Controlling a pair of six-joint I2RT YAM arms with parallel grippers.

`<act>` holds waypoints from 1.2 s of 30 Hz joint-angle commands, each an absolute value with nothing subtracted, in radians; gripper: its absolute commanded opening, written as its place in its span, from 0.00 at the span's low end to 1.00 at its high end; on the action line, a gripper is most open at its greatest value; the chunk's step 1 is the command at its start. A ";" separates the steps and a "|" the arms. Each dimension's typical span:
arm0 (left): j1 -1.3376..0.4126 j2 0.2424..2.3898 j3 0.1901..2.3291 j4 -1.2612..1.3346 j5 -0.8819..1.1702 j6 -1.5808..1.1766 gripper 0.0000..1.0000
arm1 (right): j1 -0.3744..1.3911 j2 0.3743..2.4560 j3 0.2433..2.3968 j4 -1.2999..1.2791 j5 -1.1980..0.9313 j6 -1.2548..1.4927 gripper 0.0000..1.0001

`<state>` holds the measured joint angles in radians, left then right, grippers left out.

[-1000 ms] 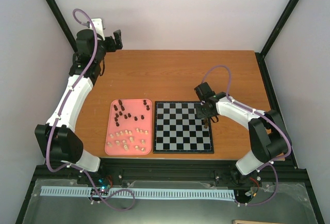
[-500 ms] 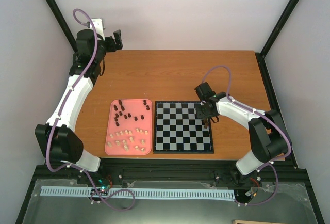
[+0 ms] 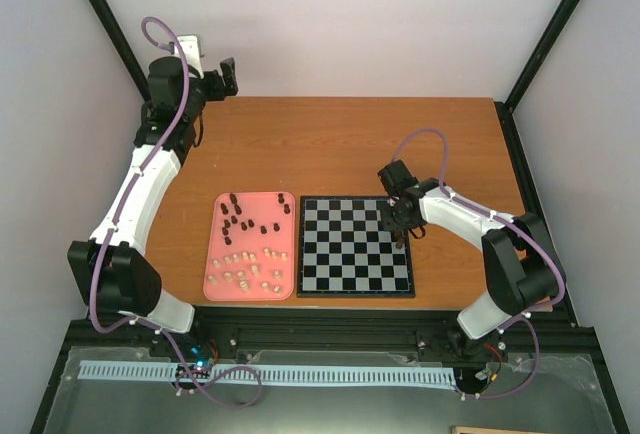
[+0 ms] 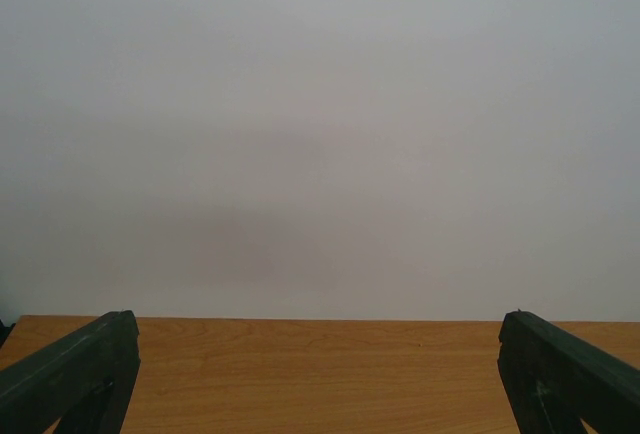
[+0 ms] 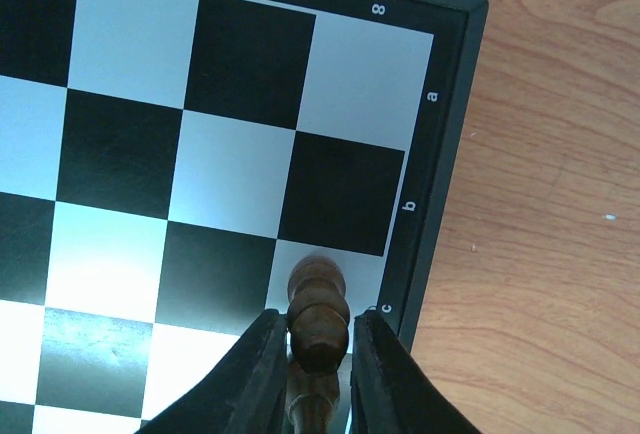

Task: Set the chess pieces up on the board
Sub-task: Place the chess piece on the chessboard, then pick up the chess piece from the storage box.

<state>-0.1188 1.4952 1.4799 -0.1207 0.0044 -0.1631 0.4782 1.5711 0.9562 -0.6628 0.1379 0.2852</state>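
My right gripper [image 3: 399, 222] [image 5: 318, 328] is opening to let go of a dark brown chess piece [image 5: 319, 299], upright on the pale square by the letter c, at the right edge of the board [image 3: 340, 254] [image 5: 240, 54]. The piece's base is on that square. Another dark piece stands next to it; the rest of the board shows no pieces. The other dark pieces [image 3: 243, 216] and cream pieces [image 3: 245, 266] lie on the pink tray [image 3: 212, 244] left of the board. My left gripper [image 3: 228, 74] [image 4: 318, 379] is open and empty, raised at the far left corner and facing the wall.
Bare wooden table [image 3: 350, 149] lies behind the board and tray. The board's black border [image 5: 440, 154] meets bare wood on its right. Black frame posts [image 3: 550, 34] stand at the back corners.
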 commanded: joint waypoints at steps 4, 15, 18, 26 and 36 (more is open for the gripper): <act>-0.121 1.503 1.521 -0.098 0.005 -0.157 1.00 | 0.471 1.543 0.967 -0.663 0.138 0.273 0.25; -0.121 1.505 1.522 -0.101 0.000 -0.155 1.00 | 0.472 1.509 1.032 -0.681 0.179 0.245 0.33; -0.122 1.502 1.523 -0.101 0.002 -0.156 1.00 | 0.472 1.511 1.070 -0.688 0.189 0.228 0.37; -0.121 1.493 1.519 -0.100 0.009 -0.158 1.00 | 0.533 1.619 1.268 -0.656 0.153 0.175 0.49; -0.121 1.474 1.503 -0.090 0.011 -0.159 1.00 | 0.674 1.946 1.662 -0.632 0.054 0.097 0.56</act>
<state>-0.1188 1.4986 1.4799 -0.1200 0.0044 -0.1631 0.6361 1.8523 1.5337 -0.6453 0.1078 0.1425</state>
